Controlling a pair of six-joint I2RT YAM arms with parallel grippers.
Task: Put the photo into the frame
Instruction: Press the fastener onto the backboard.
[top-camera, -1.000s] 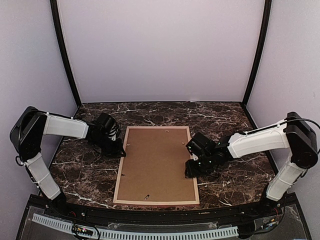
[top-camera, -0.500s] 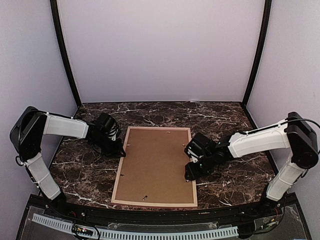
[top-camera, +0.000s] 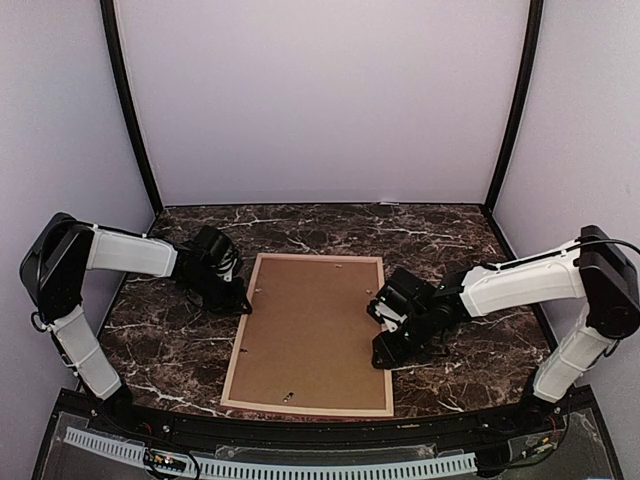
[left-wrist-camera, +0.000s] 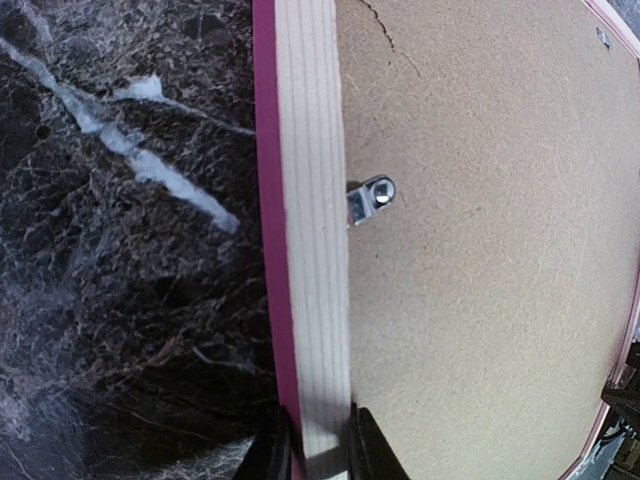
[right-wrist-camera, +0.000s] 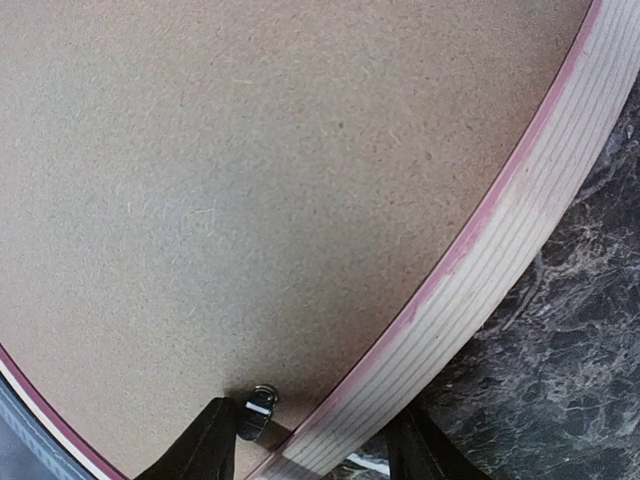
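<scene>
The frame (top-camera: 237, 345) lies face down on the marble table, its pink-edged light wood rail (left-wrist-camera: 312, 200) around a plain brown backing board (top-camera: 315, 330). My left gripper (top-camera: 240, 300) is shut on the left rail, one finger on each side of the wood (left-wrist-camera: 320, 455). My right gripper (top-camera: 385, 348) straddles the right rail (right-wrist-camera: 500, 250) with its jaws apart (right-wrist-camera: 310, 440): one finger rests on the backing board, the other sits outside the rail. The photo is not in view.
Small metal turn clips (left-wrist-camera: 372, 197) (right-wrist-camera: 255, 405) sit at the board's edges. Dark marble table (top-camera: 160, 350) surrounds the frame, with lilac walls behind and at both sides. The black front ledge (top-camera: 320, 425) lies just below the frame's near rail.
The frame has slid slightly toward the near edge and its near end has shifted left. The right gripper has moved down along the right rail; the left gripper has stayed put.
</scene>
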